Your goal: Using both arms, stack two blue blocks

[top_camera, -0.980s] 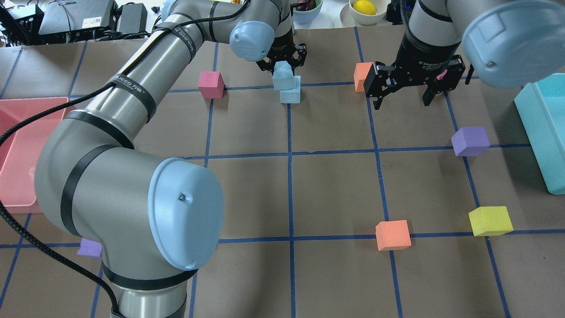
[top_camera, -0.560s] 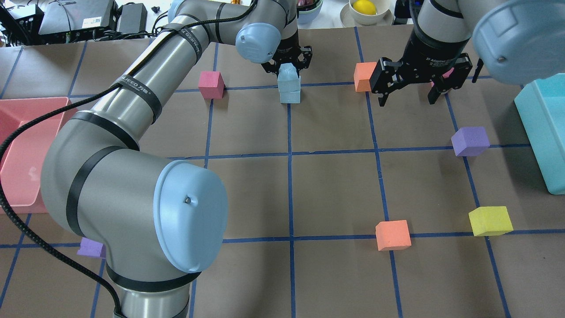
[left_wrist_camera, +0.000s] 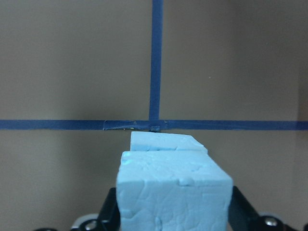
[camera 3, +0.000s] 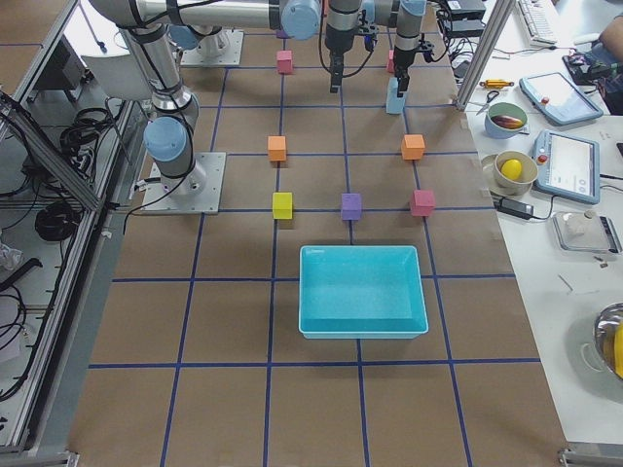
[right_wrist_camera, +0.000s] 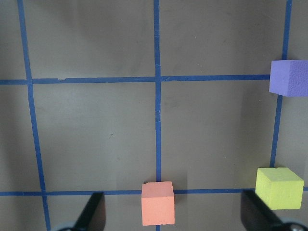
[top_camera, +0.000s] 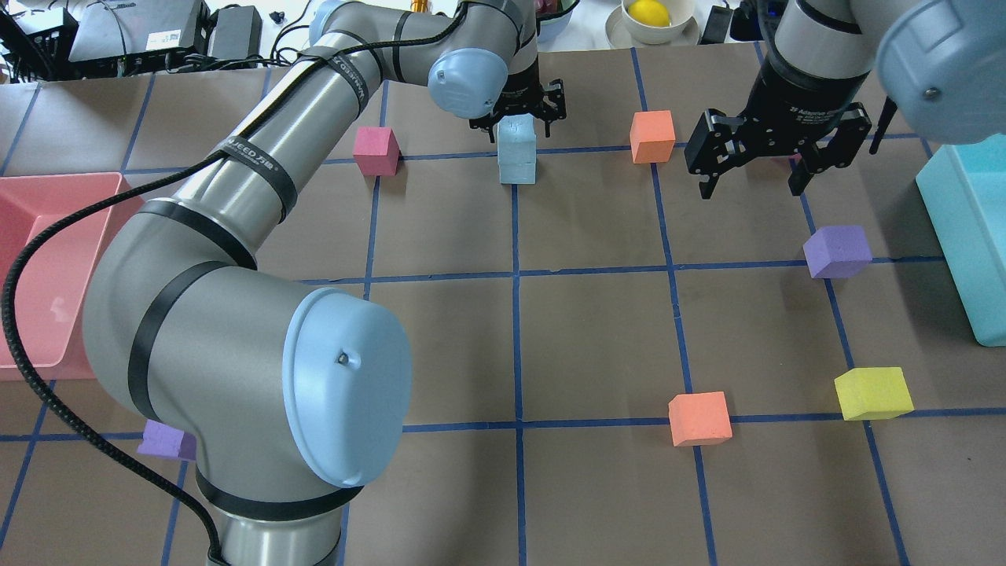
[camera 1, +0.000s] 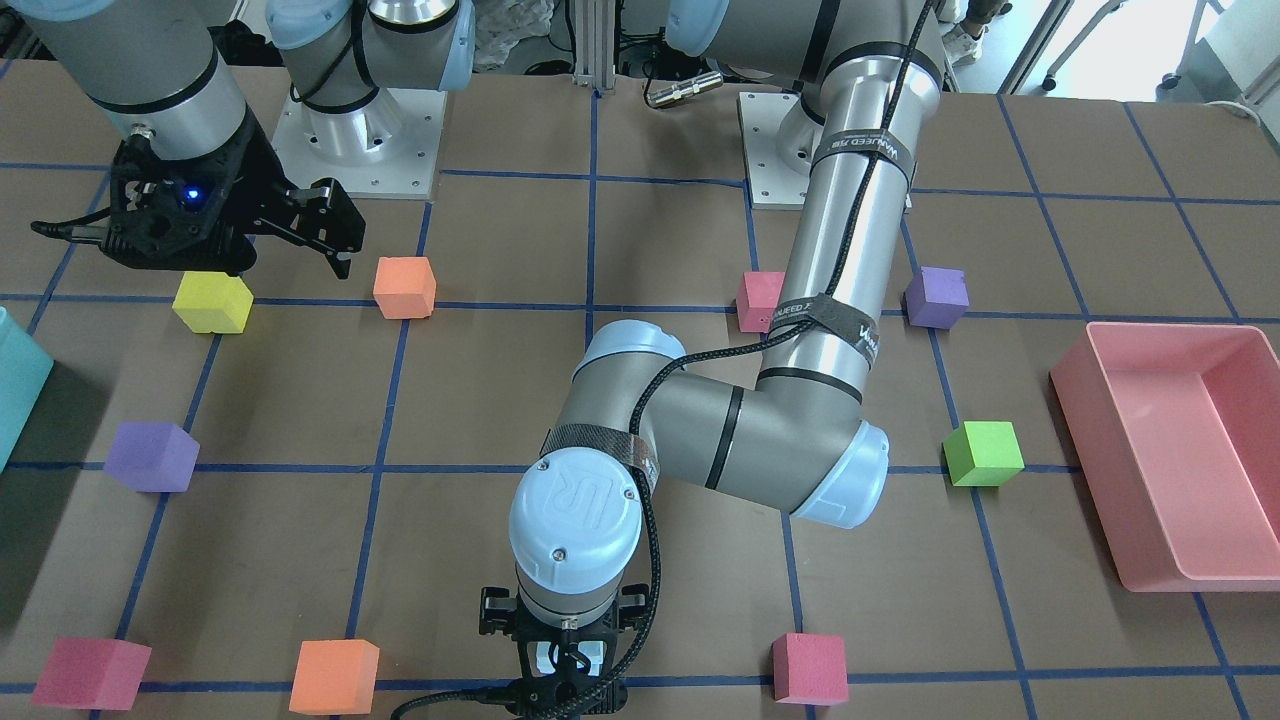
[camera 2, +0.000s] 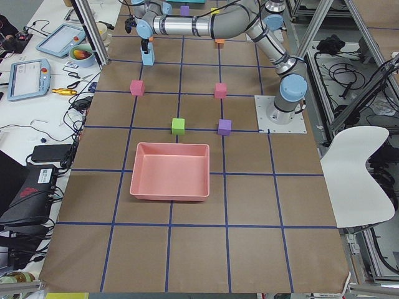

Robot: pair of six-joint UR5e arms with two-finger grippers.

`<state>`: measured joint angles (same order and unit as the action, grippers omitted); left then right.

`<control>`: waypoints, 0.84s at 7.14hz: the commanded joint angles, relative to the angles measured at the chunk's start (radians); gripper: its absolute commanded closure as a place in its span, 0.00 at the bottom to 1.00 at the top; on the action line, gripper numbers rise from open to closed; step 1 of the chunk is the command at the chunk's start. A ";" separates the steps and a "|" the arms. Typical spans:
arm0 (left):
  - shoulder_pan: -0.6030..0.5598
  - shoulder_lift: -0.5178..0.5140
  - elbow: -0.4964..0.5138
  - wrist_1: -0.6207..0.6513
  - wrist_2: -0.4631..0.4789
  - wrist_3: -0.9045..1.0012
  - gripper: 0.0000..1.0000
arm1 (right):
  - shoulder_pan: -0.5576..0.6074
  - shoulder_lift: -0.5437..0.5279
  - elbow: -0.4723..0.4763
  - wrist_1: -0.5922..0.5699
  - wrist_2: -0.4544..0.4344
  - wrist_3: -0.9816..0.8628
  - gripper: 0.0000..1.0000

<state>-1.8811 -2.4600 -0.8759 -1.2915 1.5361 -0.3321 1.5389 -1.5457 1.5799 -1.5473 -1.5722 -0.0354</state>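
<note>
Two pale blue blocks stand as a stack at the far middle of the table. The upper blue block [top_camera: 516, 130] sits squarely over the lower blue block [top_camera: 516, 167]. My left gripper [top_camera: 517, 116] is opening around the upper block from above. In the left wrist view the released block [left_wrist_camera: 173, 192] stands between the opened fingers, and the lower block's top [left_wrist_camera: 166, 142] shows just beyond it. My right gripper [top_camera: 752, 189] is open and empty, well to the right of the stack. Its fingers [right_wrist_camera: 96, 211] are wide apart.
A pink block [top_camera: 376, 149] lies left of the stack and an orange block [top_camera: 652, 135] right of it. A purple block [top_camera: 837, 250], a yellow block [top_camera: 872, 391] and a second orange block [top_camera: 699, 418] lie on the right. A teal bin [top_camera: 971, 228] stands at the right edge, a pink bin [top_camera: 39, 259] at the left.
My left gripper has carried the tilted upper blue block to the right and set it straight over the lower one. My right gripper has moved right, away from the stack.
</note>
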 commanded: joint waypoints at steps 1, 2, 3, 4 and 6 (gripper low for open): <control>0.031 0.054 -0.001 -0.035 0.006 0.068 0.00 | -0.013 -0.008 0.003 -0.005 0.001 0.015 0.00; 0.074 0.114 0.000 -0.110 0.010 0.147 0.00 | -0.013 -0.026 0.012 0.004 0.000 0.066 0.00; 0.117 0.207 -0.014 -0.240 0.021 0.241 0.00 | -0.011 -0.037 0.028 0.000 0.000 0.069 0.00; 0.193 0.304 -0.030 -0.473 0.044 0.299 0.00 | -0.011 -0.045 0.031 -0.003 0.000 0.071 0.00; 0.305 0.499 -0.075 -0.659 0.041 0.367 0.00 | -0.013 -0.059 0.031 0.003 -0.002 0.071 0.00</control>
<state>-1.6371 -2.0814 -0.9212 -1.8306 1.5746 -0.0214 1.5275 -1.5969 1.6095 -1.5463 -1.5733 0.0342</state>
